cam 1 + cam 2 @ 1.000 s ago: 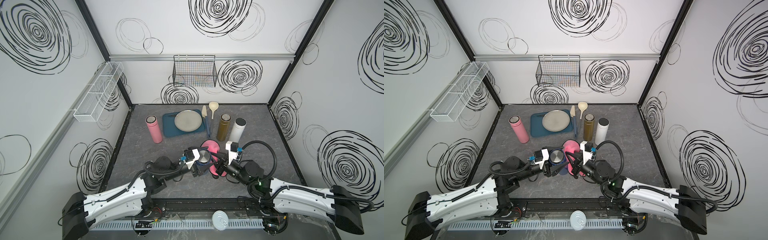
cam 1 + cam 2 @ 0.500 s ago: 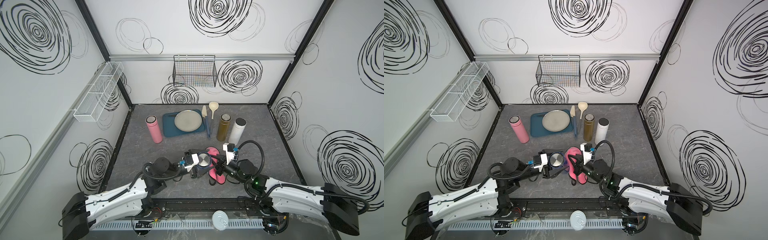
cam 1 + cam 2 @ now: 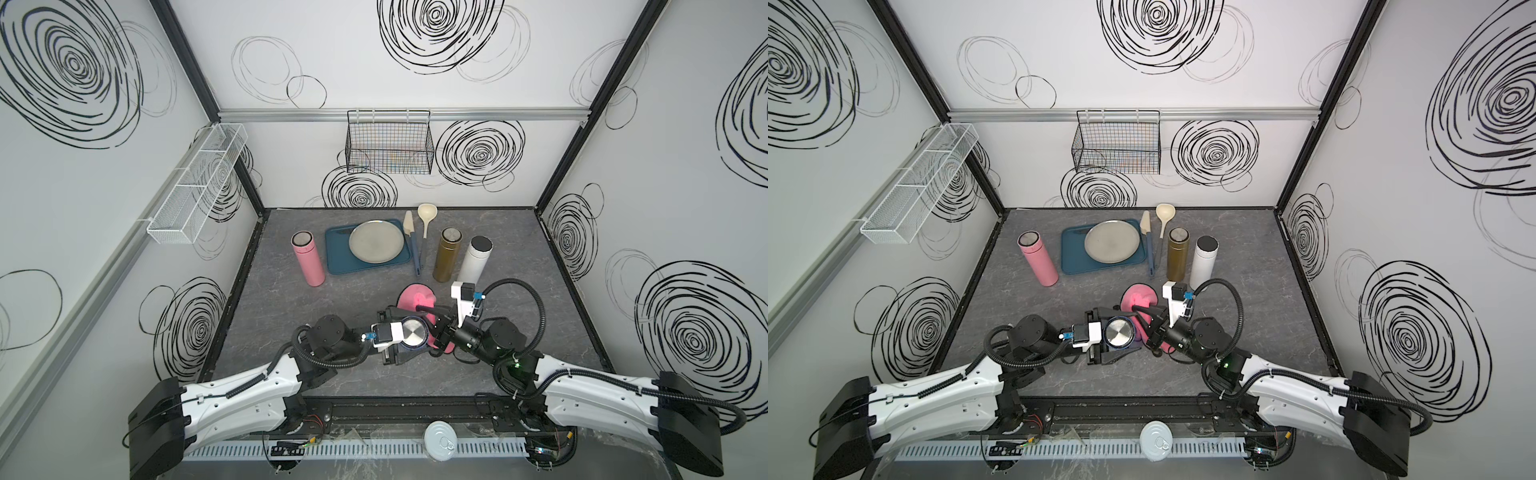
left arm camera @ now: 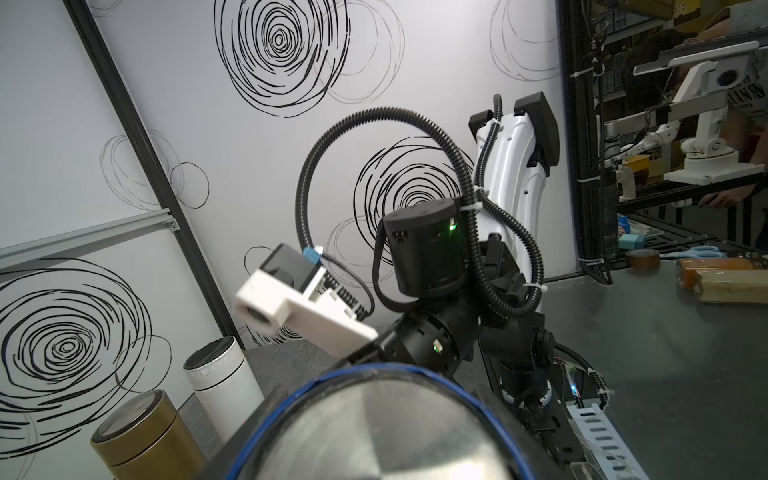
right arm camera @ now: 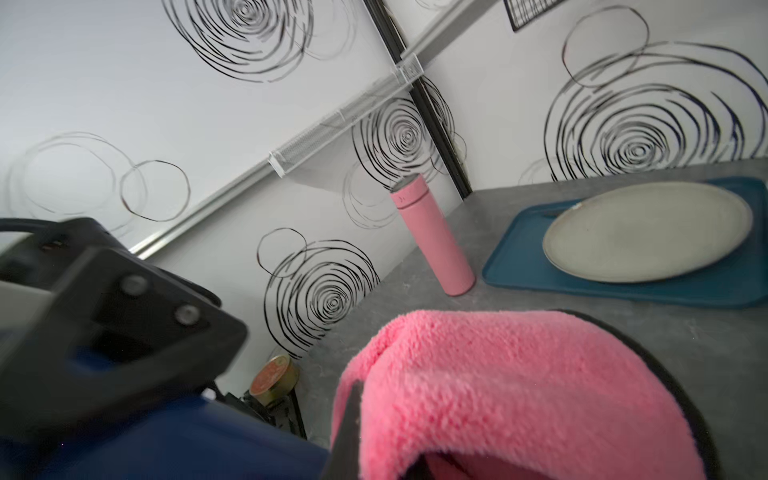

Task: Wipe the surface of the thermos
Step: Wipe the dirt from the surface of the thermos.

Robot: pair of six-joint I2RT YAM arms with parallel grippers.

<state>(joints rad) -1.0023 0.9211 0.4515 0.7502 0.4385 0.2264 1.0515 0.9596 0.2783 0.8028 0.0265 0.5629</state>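
Toward the front middle of the table (image 3: 286, 320), the left pincer (image 3: 398, 336) is clamped round a blue thermos (image 3: 411, 333), which stands upright with its steel lid facing up. The right pincer (image 3: 435, 326) is clenched on a pink cloth (image 3: 415, 297) just beside the thermos's right side; I cannot tell whether the two touch. Further back stand a pink bottle (image 3: 308, 259), a gold bottle (image 3: 446, 259) and a white bottle (image 3: 473, 262).

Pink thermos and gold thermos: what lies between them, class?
In both top views: a blue tray bearing a plate, then a spatula and a ladle.
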